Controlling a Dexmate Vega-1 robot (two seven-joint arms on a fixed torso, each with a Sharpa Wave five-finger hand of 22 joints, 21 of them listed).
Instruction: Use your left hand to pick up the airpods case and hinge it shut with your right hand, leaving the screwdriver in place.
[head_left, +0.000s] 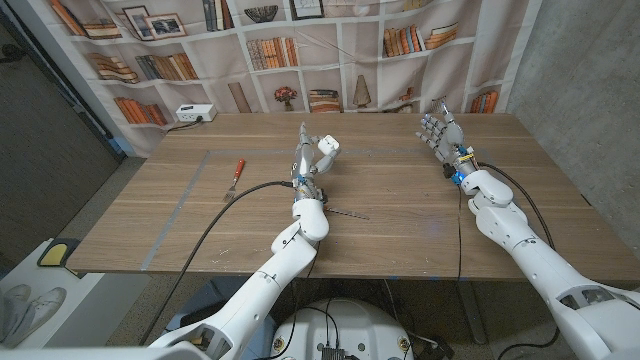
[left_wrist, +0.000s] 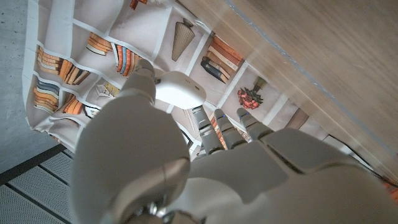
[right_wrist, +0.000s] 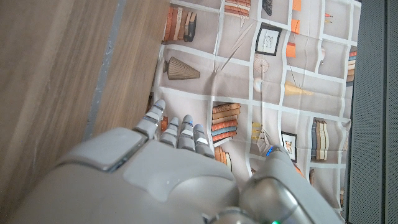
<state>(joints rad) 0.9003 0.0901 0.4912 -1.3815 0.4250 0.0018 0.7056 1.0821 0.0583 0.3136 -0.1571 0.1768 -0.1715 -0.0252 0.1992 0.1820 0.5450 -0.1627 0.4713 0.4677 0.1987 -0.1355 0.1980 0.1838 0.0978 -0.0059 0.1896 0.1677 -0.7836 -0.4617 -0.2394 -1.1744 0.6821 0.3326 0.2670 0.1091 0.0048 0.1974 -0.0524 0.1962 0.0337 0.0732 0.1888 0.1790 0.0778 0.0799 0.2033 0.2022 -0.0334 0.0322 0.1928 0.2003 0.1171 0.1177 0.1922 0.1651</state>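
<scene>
The white airpods case (head_left: 329, 146) is off the table, just left of the middle, held by my left hand (head_left: 306, 162). In the left wrist view the case (left_wrist: 180, 90) sits pinched between the thumb and the fingers (left_wrist: 214, 127). I cannot tell whether its lid is up or down. My right hand (head_left: 440, 132) stands raised at the far right of the table, fingers spread, holding nothing, well apart from the case. In the right wrist view its fingers (right_wrist: 180, 134) point at the backdrop. A fork (head_left: 236, 175), with a red handle, lies on the wood left of my left hand.
A white power strip (head_left: 190, 113) sits at the table's back left edge. A thin dark rod (head_left: 346, 212) lies near my left forearm. Black cables (head_left: 225, 215) trail along both arms. A printed bookshelf backdrop (head_left: 300, 60) hangs behind the table (head_left: 400, 200).
</scene>
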